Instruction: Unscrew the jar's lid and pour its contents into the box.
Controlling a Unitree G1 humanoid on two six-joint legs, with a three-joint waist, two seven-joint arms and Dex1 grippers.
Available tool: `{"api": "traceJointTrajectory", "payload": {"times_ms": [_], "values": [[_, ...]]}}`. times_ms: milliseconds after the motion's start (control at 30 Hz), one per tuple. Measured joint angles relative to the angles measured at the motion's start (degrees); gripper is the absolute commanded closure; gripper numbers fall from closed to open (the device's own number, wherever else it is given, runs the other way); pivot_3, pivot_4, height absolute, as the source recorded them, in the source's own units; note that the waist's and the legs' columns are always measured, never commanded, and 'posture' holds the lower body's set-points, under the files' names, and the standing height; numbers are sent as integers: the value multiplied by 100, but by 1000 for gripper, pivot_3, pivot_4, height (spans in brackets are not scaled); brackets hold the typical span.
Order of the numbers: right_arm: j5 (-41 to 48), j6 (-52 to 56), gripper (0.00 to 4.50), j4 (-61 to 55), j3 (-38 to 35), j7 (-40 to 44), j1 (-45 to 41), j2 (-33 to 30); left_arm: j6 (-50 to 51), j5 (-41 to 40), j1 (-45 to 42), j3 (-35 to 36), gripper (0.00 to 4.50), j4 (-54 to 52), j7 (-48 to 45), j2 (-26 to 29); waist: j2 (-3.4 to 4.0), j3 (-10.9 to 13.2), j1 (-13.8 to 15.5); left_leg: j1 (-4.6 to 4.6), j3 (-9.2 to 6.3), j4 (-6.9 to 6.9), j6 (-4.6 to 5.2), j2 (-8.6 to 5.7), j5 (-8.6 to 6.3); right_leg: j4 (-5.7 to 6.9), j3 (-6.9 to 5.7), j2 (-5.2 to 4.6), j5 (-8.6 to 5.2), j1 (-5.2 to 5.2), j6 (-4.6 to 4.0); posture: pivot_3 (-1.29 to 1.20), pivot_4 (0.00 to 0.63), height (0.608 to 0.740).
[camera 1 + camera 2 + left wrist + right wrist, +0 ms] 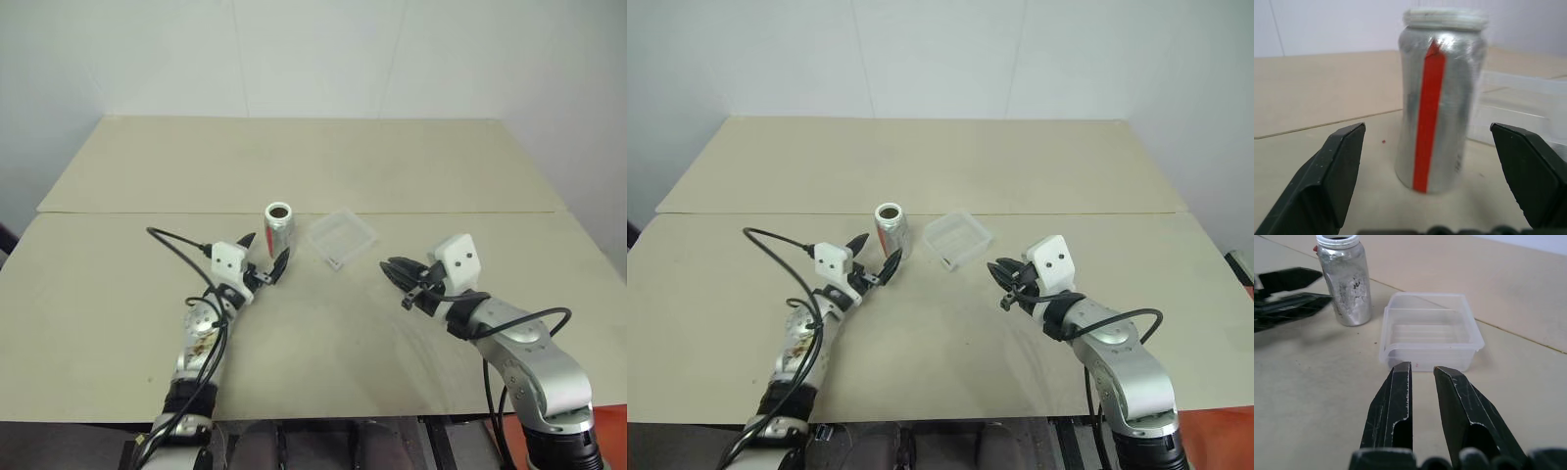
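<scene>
The jar [278, 232] stands upright near the table's middle, silvery with a red stripe [1429, 122]. Its mouth is uncovered and the dark brown contents [278, 211] show inside. The lid is out of view. My left gripper [265, 255] is open just on the near side of the jar, its fingers [1337, 166] spread wider than the jar and not touching it. The clear box [343, 236] lies right of the jar and looks empty in the right wrist view. My right gripper [390, 266] is shut with nothing in it, pointing at the box [1430, 328] from the near right.
A seam [470, 212] crosses the beige table just behind the jar and box. A pale wall rises behind the table's far edge [294, 118]. A black cable [174, 243] loops off my left wrist. A tiny red crumb [1383, 142] lies near the jar.
</scene>
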Motion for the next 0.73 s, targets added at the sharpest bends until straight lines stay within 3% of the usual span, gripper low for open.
{"api": "traceJointTrajectory", "payload": {"times_ms": [100, 267, 467, 567, 733], "values": [[1, -5, 3444, -1, -15, 21, 66, -20, 558, -386, 889, 119, 44, -1242, -81, 356, 2, 0, -36, 5, 0, -6, 0, 5, -1, -9, 6, -3, -2, 0, -2, 0, 150, 740], [21, -16, 3444, -3, -24, 222, 161, -166, 952, -776, 1623, 429, 44, -2204, -287, 897, 5, -2, -4, 8, -1, -14, 3, 3, -3, -46, 2, -4, 2, 7, -10, 0, 150, 740], [229, -987, 3444, 156, -777, 1972, 892, -1656, 1081, -1156, 1953, 531, 44, -2797, -1164, 1793, 7, -1, 49, 10, 8, -20, 11, -2, -8, -67, 4, -2, 2, 13, -9, 0, 150, 740], [233, -1478, 3444, 503, -1156, 2661, 1118, -2131, 1153, -1311, 2033, 516, 44, -3026, -1174, 1711, 7, -1, 39, 29, 13, -28, 11, -1, -8, -66, 10, -1, 2, 26, -9, 0, 150, 740], [600, -1473, 2199, 1068, -1748, 3804, 1489, -2967, 1262, -1356, 2386, 373, 0, -3422, -997, 1540, 11, 0, 43, 101, 20, -77, 10, 1, -8, -86, 19, -5, -6, 89, -22, 0, 150, 740]]}}
